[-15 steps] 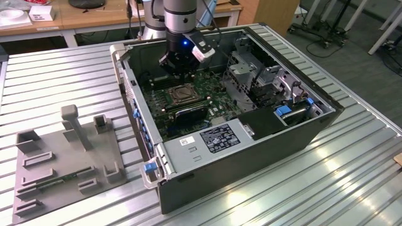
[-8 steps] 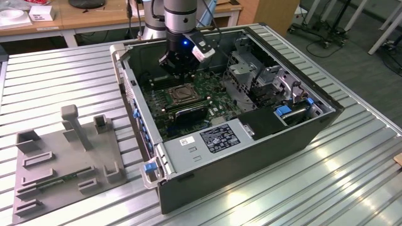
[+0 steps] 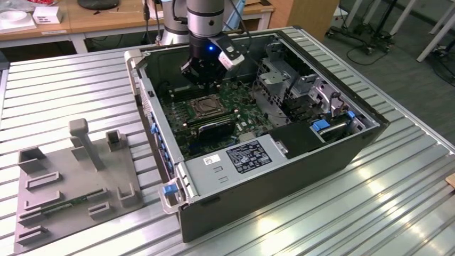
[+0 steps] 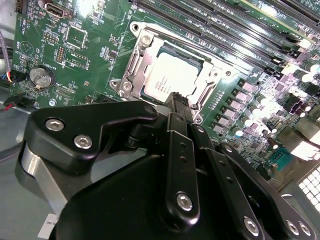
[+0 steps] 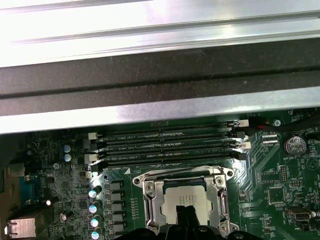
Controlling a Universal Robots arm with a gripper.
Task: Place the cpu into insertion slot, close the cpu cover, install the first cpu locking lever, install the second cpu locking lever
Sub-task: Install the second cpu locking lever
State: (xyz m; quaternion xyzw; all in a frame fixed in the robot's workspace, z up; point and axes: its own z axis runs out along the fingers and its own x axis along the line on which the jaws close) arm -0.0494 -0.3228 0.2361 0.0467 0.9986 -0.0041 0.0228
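- Looking down, we see the open computer case on the ribbed metal table.
- Our gripper hangs just above the socket, fingers nearly together, seemingly empty.
- We see the cpu cover closed over the insertion slot.
- We see the cpu seated inside.

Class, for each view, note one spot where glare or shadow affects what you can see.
Exterior view: window glare streaks the ribbed table. First wrist view: the case wall is washed out white. Second wrist view: glare washes out board parts right of the cpu.
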